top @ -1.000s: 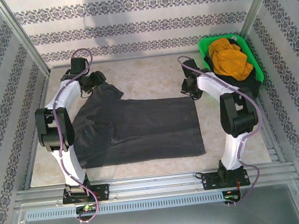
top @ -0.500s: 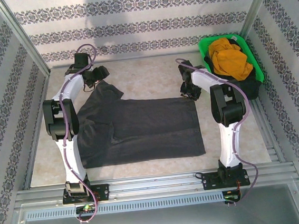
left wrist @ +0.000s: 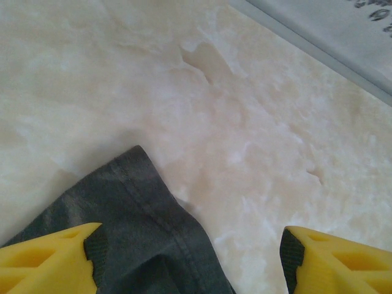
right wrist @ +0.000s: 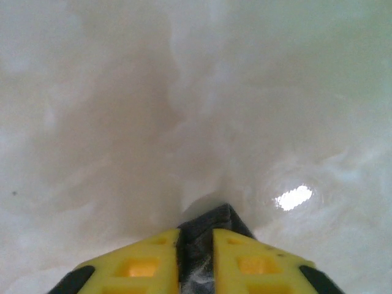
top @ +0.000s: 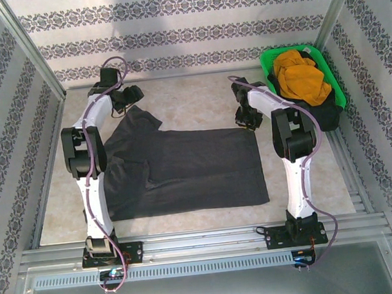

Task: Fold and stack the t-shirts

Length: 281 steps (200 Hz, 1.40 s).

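The dark charcoal grey t-shirt (top: 184,165) lies spread across the middle of the table. Its far left sleeve tip (left wrist: 141,202) reaches between the yellow fingers of my left gripper (left wrist: 190,257), which stands open just above it at the shirt's far left corner (top: 130,101). My right gripper (right wrist: 196,257) is shut on the shirt's far right corner (right wrist: 211,223), seen from above at the cloth's top right edge (top: 247,118). The mustard orange t-shirt (top: 300,78) is bunched in the basket on top of the black t-shirt (top: 326,113).
The bright green plastic basket (top: 268,62) stands at the far right corner of the table, just right of my right arm. Patterned walls close in the back and sides. A metal rail (top: 205,240) runs along the near edge.
The left arm has stretched further away towards the back of the table. The left gripper has moved slightly toward the far edge; the shirt's far right corner has shifted slightly with the right gripper.
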Motion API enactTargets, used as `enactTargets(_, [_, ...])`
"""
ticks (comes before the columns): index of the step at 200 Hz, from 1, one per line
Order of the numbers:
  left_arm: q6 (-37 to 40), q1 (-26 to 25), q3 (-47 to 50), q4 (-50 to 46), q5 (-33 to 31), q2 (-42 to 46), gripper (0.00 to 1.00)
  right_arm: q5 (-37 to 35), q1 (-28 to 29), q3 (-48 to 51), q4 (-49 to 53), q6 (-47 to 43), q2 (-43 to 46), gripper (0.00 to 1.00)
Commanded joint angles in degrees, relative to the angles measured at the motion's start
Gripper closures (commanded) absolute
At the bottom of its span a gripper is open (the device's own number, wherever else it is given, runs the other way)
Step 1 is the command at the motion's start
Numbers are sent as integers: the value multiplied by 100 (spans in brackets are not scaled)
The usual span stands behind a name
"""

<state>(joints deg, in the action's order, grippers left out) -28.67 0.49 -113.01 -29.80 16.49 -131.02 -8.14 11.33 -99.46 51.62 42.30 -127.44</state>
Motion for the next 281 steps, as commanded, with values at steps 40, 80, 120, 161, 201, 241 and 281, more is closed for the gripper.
enactTargets(40, [82,39,-1100,-1024,-930,-846,32,47,25,121,101,-121,101,100])
enactTargets(80, [77,-49,-1546,-1141,-1171,-1230,39,108,46,292,32,-115,190,100])
enactTargets(120, [1,-135,-2327,-1571,-1252,-1733,44,170,53,444,-27,-100,255,100])
enactTargets(161, [94,-336,-2470,-1935,-1403,-1867,48,215,43,454,-58,-82,247,100])
enactTargets(201, [-25,-375,-2523,-2414,-1734,-2010,66,254,44,484,-101,-64,266,100])
enactTargets(241, [12,-374,-2861,-2636,-1843,-2086,92,296,51,614,-249,-97,344,100])
enactTargets(281, [58,-361,-2993,-2737,-2247,-1661,100,405,1,817,-604,-243,575,100])
